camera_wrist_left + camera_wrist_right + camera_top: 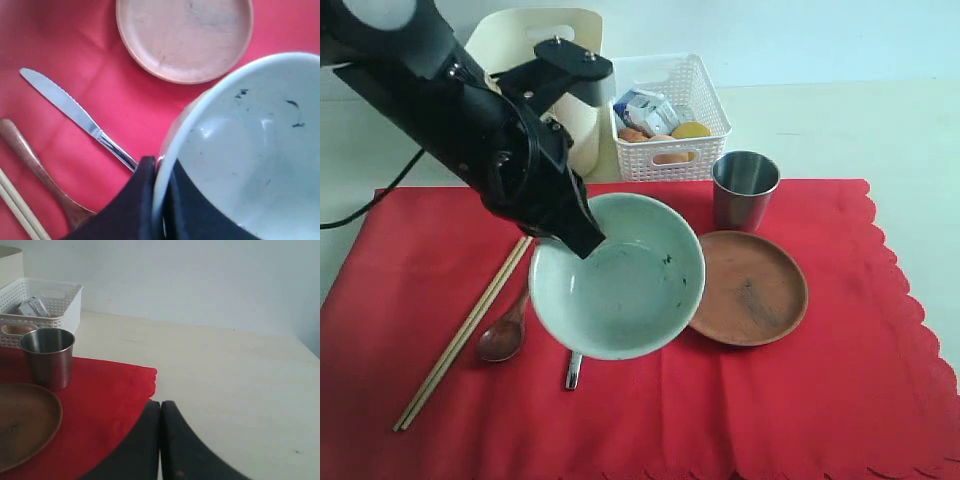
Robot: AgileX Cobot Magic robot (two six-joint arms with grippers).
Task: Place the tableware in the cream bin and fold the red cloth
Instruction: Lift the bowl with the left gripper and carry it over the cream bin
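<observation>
My left gripper (582, 240) (161, 166) is shut on the rim of the pale green-white bowl (620, 275) (250, 150), one finger inside and one outside. The bowl is tilted and appears raised over the red cloth (770, 400). The metal knife (573, 372) (75, 112) lies partly beneath it. To its left lie the dark wooden spoon (505, 335) (35, 165) and the chopsticks (465, 330) (15, 207). The brown plate (750, 288) (185, 35) (20, 420) and steel cup (745, 188) (49, 357) sit to its right. The cream bin (575, 35) stands behind my left arm. My right gripper (160, 405) is shut and empty, by the cloth's edge.
A white lattice basket (670, 115) (60, 300) with a milk carton and other food stands next to the cream bin, just behind the cup. Bare pale tabletop (240, 375) stretches to the right of the cloth's scalloped edge.
</observation>
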